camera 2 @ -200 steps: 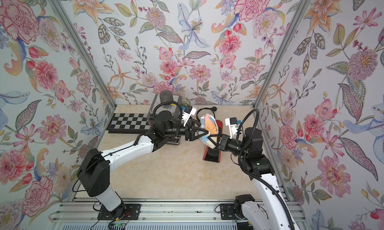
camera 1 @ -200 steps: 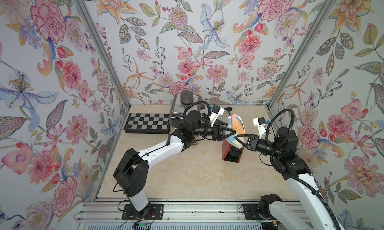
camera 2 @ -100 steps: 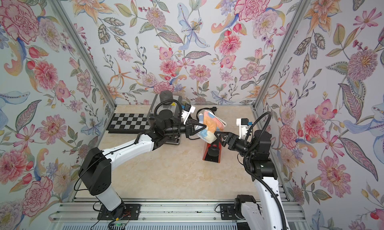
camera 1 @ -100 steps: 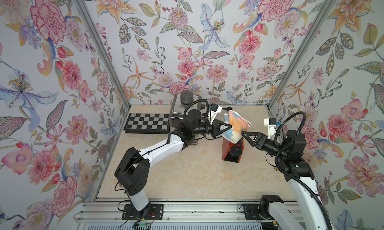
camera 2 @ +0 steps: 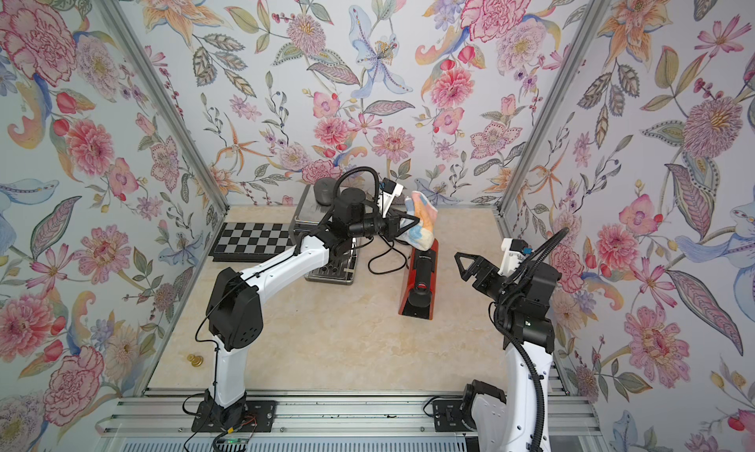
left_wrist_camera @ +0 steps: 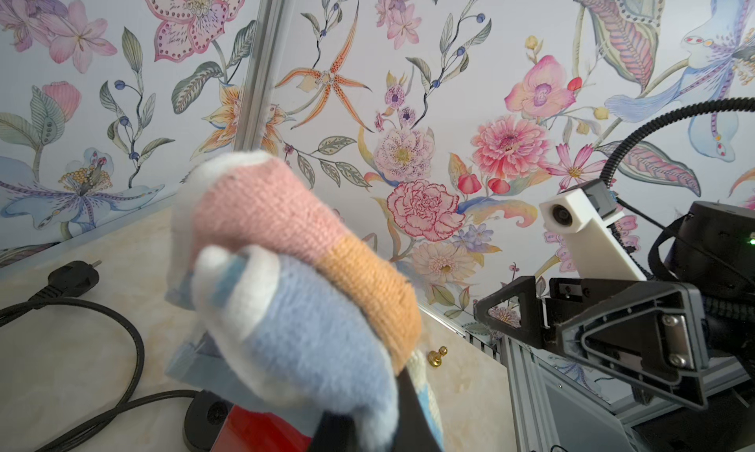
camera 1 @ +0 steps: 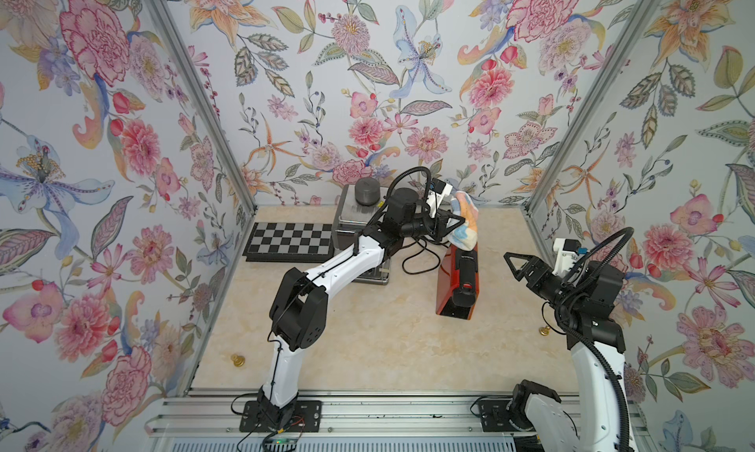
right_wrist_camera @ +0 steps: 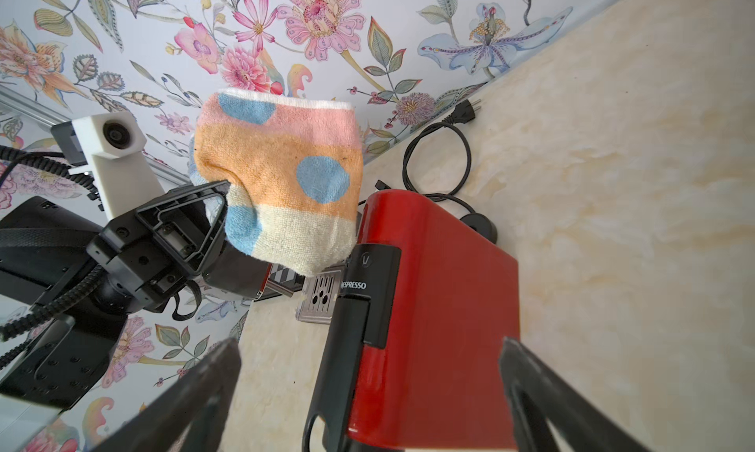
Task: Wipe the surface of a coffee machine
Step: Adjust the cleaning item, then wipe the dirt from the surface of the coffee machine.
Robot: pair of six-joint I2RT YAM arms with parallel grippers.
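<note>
Cloth gripped, wiping about to start.
The left gripper (camera 1: 449, 226) is clamped on a bunched terry cloth (camera 1: 466, 225), striped pink, orange and cream with blue dots, hanging at the rear top of the coffee machine (camera 1: 456, 284); contact cannot be confirmed. That glossy red box with a matte black strip stands right of centre on the table (camera 1: 367, 339). The right gripper (camera 1: 515, 265) hovers nearby, fingers wide, empty. By the look, all wiping remains.
</note>
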